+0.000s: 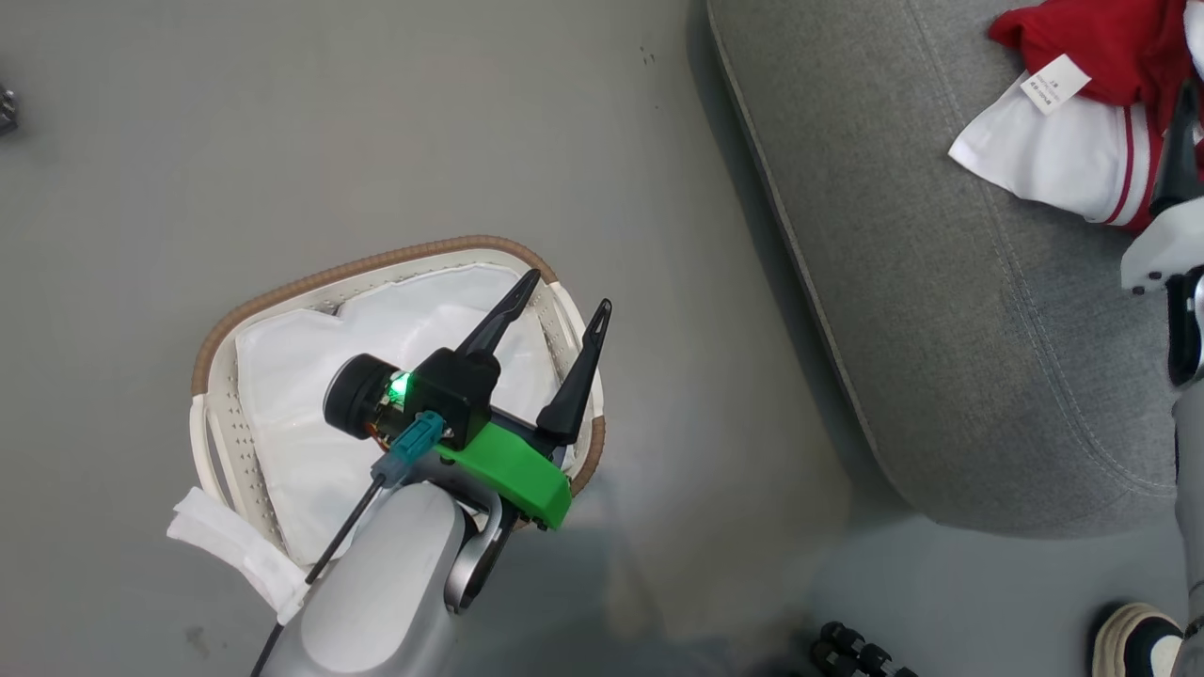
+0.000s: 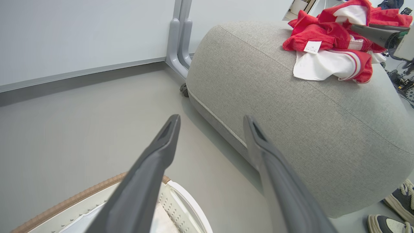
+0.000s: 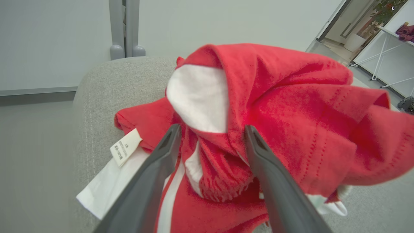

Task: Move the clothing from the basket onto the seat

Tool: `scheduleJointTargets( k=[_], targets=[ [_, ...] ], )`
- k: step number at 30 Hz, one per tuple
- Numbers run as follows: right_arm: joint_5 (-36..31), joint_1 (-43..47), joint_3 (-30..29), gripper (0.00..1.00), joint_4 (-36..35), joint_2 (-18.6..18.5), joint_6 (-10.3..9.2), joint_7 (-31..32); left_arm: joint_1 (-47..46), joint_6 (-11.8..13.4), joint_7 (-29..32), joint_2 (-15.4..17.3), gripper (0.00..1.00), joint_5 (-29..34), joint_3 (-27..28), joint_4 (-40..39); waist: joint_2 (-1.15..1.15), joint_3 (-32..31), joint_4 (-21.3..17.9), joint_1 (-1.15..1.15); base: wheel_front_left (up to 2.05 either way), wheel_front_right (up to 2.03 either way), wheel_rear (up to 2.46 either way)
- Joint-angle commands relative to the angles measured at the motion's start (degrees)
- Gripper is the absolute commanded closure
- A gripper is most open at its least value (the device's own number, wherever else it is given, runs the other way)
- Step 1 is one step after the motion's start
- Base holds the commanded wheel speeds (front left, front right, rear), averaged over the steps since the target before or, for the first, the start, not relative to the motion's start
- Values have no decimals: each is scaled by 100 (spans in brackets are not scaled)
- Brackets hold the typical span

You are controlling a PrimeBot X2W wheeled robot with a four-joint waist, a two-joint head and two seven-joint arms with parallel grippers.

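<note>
The oval white perforated basket [image 1: 218, 425] with a brown woven-look rim stands on the grey floor [image 1: 376, 141] at the left of the head view. A white fabric liner [image 1: 301, 414] lies inside it, and a white strip attached to the left arm's cable hangs by the near-left rim. The left gripper [image 1: 571, 290] hangs above the right side of the basket. Its 2 dark fingers are spread apart with nothing between them, and their tips point past the rim toward the floor and the seat. To the right, apart from the basket, stands the seat [image 1: 941, 329], a large grey fabric-upholstered cushion with a rounded edge and stitched seams. The clothing [image 1: 1063, 150], red and white garments with striped trim, lies in a crumpled heap on top of the seat near its far right part. A small white tag [image 1: 1053, 85] shows on the heap's left side. The right gripper [image 3: 212, 128] is at the heap. Its 2 fingers are spread apart, in the released state, with bunched red cloth between and beyond the tips. Contact between the fingers and the cloth cannot be determined. A shoe [image 1: 1133, 639] rests on the floor at the lower right, beside the seat.
</note>
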Motion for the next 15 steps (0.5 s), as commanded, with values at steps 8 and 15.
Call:
scheduleJointTargets(
  k=[8,15],
  targets=[
    [423,1441,125,0,-1195,375,-6,0,370,-11,2,-80,0,56,386,-18,0,-724,186,-1,0,0,0],
    [628,2169,497,0,-1600,712,-6,0,746,-11,2,-166,0,240,988,-86,0,-1173,535,-1,0,0,0]
  ],
)
